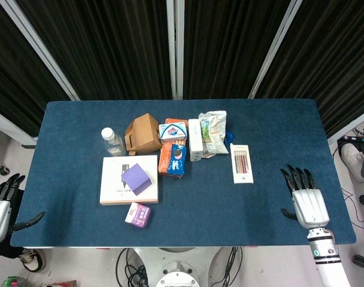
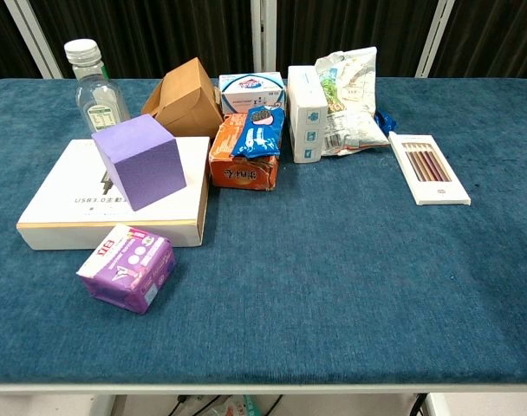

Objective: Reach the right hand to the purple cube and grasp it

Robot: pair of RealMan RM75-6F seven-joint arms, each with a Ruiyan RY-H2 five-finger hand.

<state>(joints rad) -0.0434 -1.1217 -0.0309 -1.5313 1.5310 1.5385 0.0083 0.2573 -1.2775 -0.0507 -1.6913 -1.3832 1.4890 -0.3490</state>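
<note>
Purple cube point(image 1: 136, 178) on white box point(image 1: 113, 190), right hand point(image 1: 305, 198) well apart

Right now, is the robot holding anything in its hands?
No, nothing is held. The right robot hand is held open near the table's right edge, far from the purple cube on the white box. The left robot hand is empty too.

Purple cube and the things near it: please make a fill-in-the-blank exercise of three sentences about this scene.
1. The purple cube rests on top of the flat ____ box.
2. The right hand is held above the table with its fingers spread, holding ____.
3. The clear bottle stands ____ behind the flat box.

Missing words: white; nothing; upright
</note>
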